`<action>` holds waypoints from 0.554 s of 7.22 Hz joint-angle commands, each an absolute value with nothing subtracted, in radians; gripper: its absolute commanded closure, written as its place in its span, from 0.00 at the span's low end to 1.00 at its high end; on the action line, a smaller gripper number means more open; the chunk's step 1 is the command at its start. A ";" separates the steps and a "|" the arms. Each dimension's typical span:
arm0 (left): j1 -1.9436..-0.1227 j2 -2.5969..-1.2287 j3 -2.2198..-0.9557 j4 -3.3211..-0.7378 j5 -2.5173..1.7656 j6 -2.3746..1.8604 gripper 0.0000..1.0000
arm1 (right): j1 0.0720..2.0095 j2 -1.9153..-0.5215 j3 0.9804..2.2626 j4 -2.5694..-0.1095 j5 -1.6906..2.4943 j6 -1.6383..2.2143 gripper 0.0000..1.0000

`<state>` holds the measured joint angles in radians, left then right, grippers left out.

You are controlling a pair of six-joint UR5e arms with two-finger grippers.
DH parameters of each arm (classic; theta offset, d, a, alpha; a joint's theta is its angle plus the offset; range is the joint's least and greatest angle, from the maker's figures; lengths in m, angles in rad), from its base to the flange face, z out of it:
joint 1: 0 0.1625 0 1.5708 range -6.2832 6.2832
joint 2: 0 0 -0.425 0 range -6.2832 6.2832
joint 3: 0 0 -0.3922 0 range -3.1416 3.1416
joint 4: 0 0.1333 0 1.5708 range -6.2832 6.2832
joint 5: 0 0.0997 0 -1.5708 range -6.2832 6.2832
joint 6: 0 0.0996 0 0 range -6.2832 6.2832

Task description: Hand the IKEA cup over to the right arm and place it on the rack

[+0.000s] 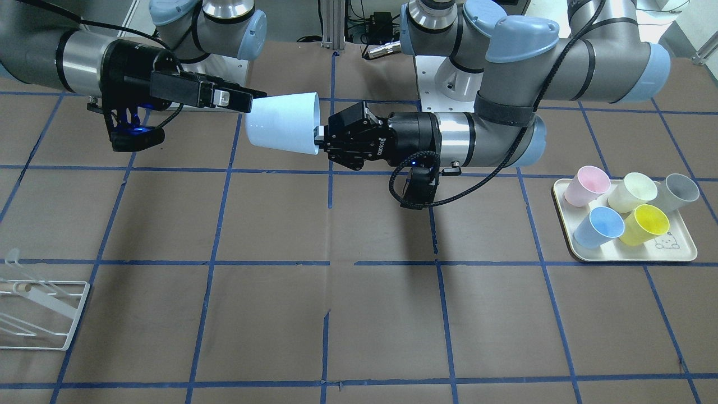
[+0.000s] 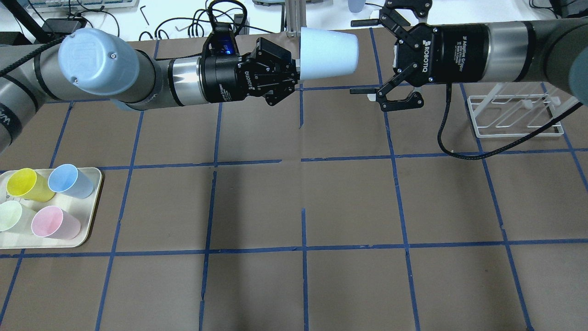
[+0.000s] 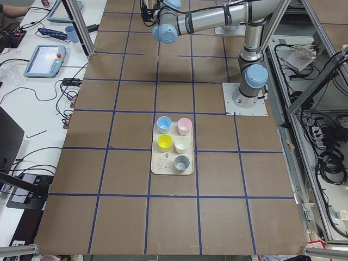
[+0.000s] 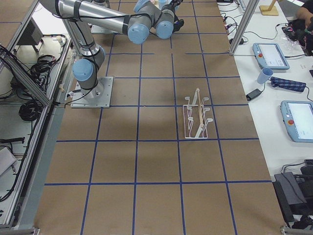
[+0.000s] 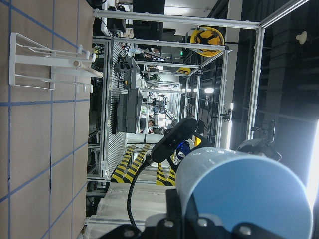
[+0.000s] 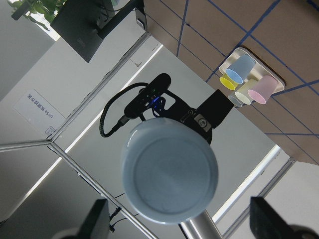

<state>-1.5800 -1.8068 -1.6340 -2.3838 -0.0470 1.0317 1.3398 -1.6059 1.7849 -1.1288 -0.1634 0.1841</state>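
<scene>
The IKEA cup (image 2: 328, 50) is a pale icy-blue tumbler held on its side in the air, above the far middle of the table. My left gripper (image 2: 297, 76) is shut on its rim; it also shows in the front view (image 1: 320, 137). The cup's base (image 6: 169, 172) faces my right gripper (image 2: 357, 57), which is open wide. That gripper's fingertips stand on either side of the base, apart from it. In the front view the right gripper (image 1: 255, 98) is level with the top edge of the cup (image 1: 286, 123). The white wire rack (image 2: 514, 115) stands on the table below the right arm, with nothing on it.
A cream tray (image 2: 92, 216) at the table's left end holds several cups: yellow, sky-blue, pink, pale cream and grey; it also shows in the front view (image 1: 673, 247). The rack also shows in the front view (image 1: 39, 314) and the right side view (image 4: 197, 117).
</scene>
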 commanded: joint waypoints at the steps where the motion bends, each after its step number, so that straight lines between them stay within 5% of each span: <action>1: -1.580 -1.807 -1.634 -2.382 -0.048 1.031 1.00 | 1.341 -1.583 1.787 -1.146 -0.170 0.184 0.00; 4: -1.580 -1.804 -1.634 -2.382 -0.049 1.031 1.00 | 1.351 -1.580 1.782 -1.154 -0.164 0.187 0.02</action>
<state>-1.5800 -1.8048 -1.6337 -2.3823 -0.0486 1.0309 1.3440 -1.5811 1.7836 -1.1509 -0.1697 0.1864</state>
